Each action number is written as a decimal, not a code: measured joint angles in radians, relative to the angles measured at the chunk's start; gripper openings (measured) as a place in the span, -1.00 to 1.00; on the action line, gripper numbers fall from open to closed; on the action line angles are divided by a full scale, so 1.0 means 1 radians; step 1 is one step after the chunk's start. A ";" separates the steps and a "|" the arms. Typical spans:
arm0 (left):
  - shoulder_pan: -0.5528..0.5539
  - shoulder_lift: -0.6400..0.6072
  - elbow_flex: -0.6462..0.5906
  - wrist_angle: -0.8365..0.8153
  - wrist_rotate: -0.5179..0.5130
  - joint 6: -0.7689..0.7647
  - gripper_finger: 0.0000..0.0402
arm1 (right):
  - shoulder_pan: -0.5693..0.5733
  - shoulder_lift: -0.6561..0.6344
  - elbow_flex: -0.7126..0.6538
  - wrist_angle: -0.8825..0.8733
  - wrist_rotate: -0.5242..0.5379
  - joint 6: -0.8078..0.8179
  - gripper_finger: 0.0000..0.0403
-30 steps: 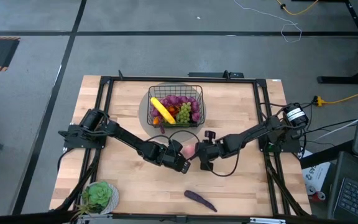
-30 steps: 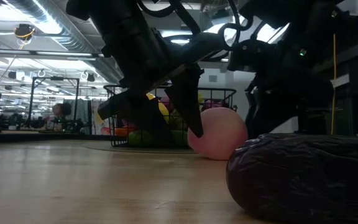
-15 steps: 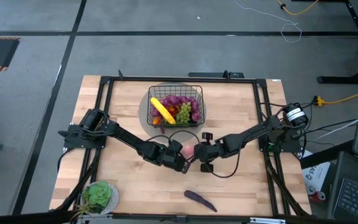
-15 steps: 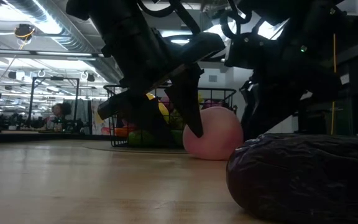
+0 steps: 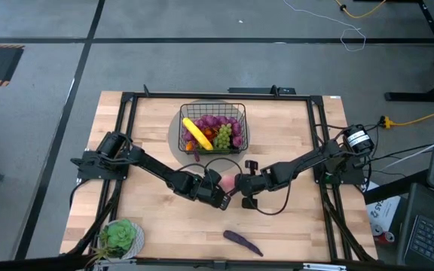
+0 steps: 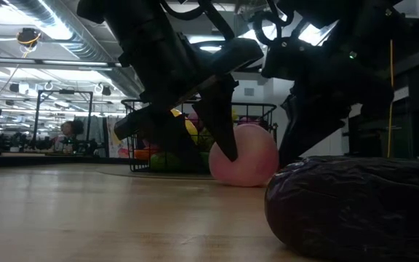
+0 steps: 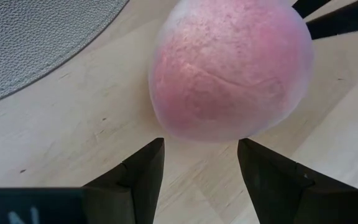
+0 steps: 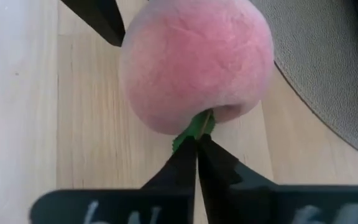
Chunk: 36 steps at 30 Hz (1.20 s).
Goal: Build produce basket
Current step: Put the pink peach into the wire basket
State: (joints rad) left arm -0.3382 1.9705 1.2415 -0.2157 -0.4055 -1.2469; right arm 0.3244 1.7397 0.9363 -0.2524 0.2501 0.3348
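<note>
right tool [image 8: 196,146] clenched on peach [image 8: 196,59] leaf | left tool [image 7: 201,163] spread, peach just ahead

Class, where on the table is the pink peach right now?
In the high view the peach lies mid-table between the left gripper and right gripper, just in front of the basket.

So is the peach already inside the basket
No, the peach sits on the bare wooden table, in front of the basket, between the two arms.

Peach [image 8: 196,62] pink, green leaf. Basket [image 5: 213,128] black wire: yellow banana [image 5: 196,133], purple and green grapes. Eggplant [image 5: 242,242] purple, bottom centre. Bench [image 5: 164,218] pale wood.
</note>
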 joint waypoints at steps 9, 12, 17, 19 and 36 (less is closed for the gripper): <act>-0.003 0.000 0.000 0.000 -0.001 0.001 -0.01 | 0.000 0.000 0.000 -0.022 0.022 0.029 -0.99; -0.003 0.000 0.000 0.000 -0.001 0.001 -0.01 | 0.000 0.000 0.000 -0.034 0.041 0.031 -0.99; -0.003 -0.007 0.000 -0.011 -0.003 0.013 -0.01 | 0.000 0.000 0.000 -0.084 0.045 0.064 -1.00; -0.003 -0.010 0.001 -0.008 -0.005 0.020 -0.01 | 0.002 0.000 0.000 -0.108 0.064 0.081 -1.00; -0.057 -0.070 0.000 -0.090 -0.051 0.004 -0.01 | 0.021 -0.295 0.001 -0.191 0.274 0.057 -1.00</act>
State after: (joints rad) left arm -0.3947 1.9007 1.2411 -0.3058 -0.4564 -1.2429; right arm 0.3458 1.4452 0.9371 -0.4430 0.5243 0.3918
